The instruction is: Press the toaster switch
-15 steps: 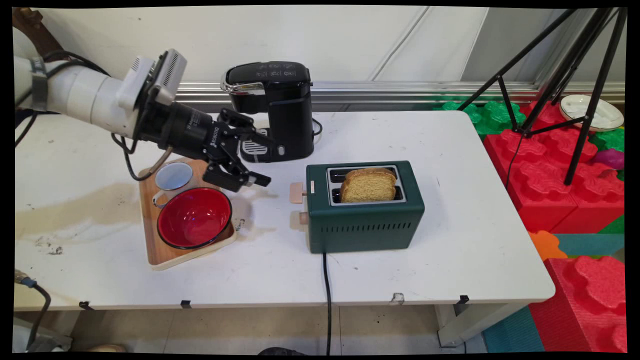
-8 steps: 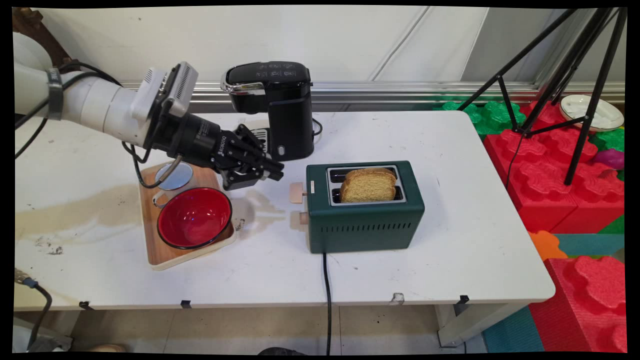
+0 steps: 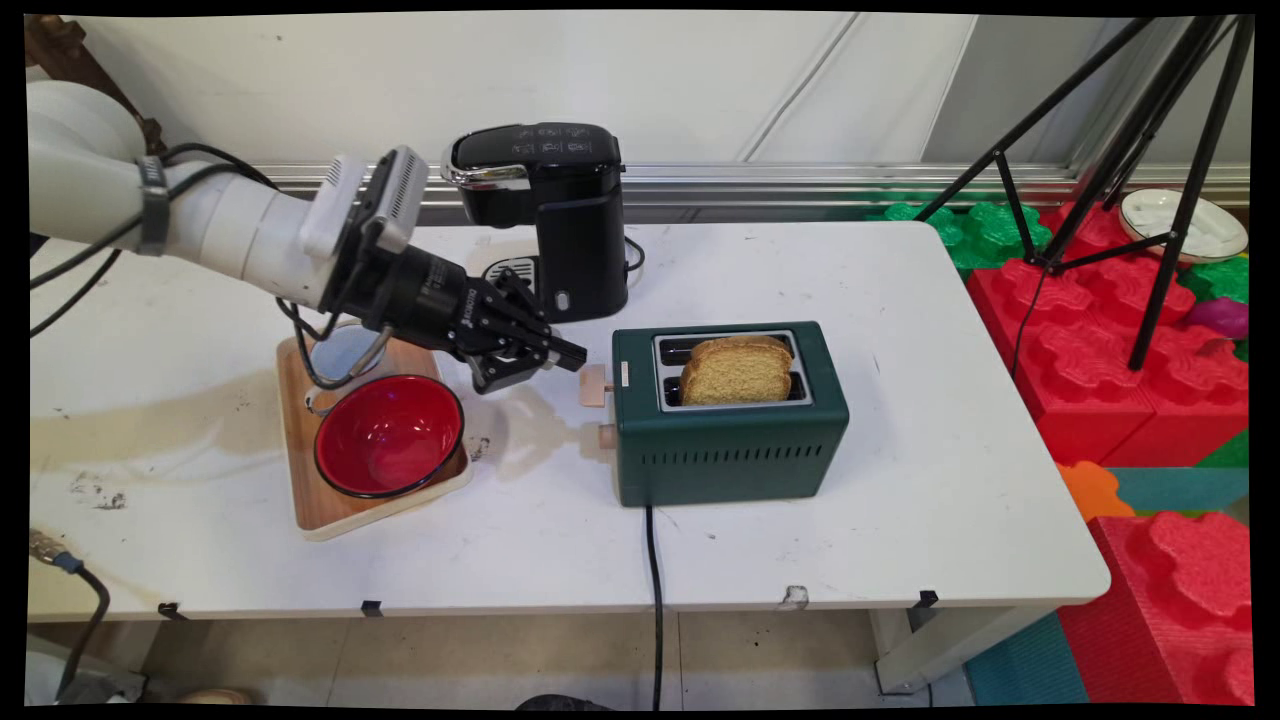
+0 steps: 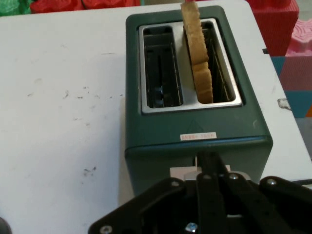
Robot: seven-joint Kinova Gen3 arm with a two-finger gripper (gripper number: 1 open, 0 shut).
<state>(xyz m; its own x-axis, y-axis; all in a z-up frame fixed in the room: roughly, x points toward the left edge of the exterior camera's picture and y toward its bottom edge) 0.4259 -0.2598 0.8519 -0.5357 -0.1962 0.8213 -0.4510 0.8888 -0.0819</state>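
1. Since the earlier frames the gripper [image 3: 565, 356] has moved right from over the tray [image 3: 318, 505] toward the toaster [image 3: 728, 452]; its fingers, spread before, are now drawn together.
2. Fingertips sit right at the toaster's wooden lever [image 3: 593, 385]; contact can't be confirmed, since the hand view's linkage hides most of the lever [image 4: 184, 172].
3. Toaster [image 4: 195, 146] stands in front of the coffee machine [image 3: 560, 215], cord running off the table's [image 3: 900, 520] near edge.
4. One bread slice [image 3: 738, 372] stands in the toaster's near slot; in the hand view the slice [image 4: 197, 53] is cut off at the top edge.
5. Left of the toaster, the tray carries a red bowl [image 3: 388, 436] and a mug [image 3: 340, 360] partly hidden by the arm.
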